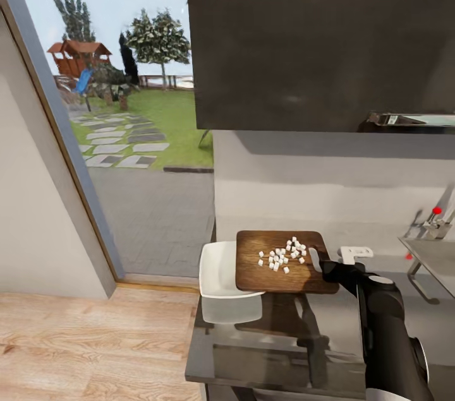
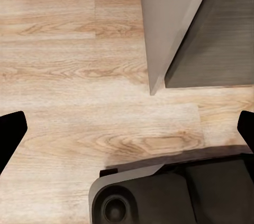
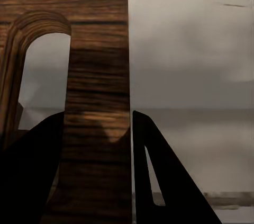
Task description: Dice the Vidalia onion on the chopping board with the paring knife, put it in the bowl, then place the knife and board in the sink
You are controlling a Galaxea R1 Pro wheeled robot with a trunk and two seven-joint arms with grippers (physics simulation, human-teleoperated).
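The dark-brown chopping board point(image 1: 265, 268) lies roughly level, its left edge over the right rim of the white bowl point(image 1: 218, 271) on the grey countertop point(image 1: 253, 350). Several small white pieces of diced Vidalia onion point(image 1: 282, 256) lie on the board's middle and right part. My right gripper point(image 1: 322, 265) is shut on the board's right end beside its slot handle. The right wrist view shows the board point(image 3: 98, 102) clamped between the dark fingers point(image 3: 159, 171). My left gripper point(image 2: 127, 128) hangs open over the wooden floor. The sink point(image 1: 436, 259) shows at the right edge. The paring knife is out of view.
A dark upper cabinet point(image 1: 316, 35) hangs above the counter. The steel faucet with a red knob point(image 1: 436, 215) stands by the sink. A small white object point(image 1: 356, 254) lies right of the board. A glass door point(image 1: 126, 136) to the garden is at the left, over wooden floor point(image 1: 95, 344).
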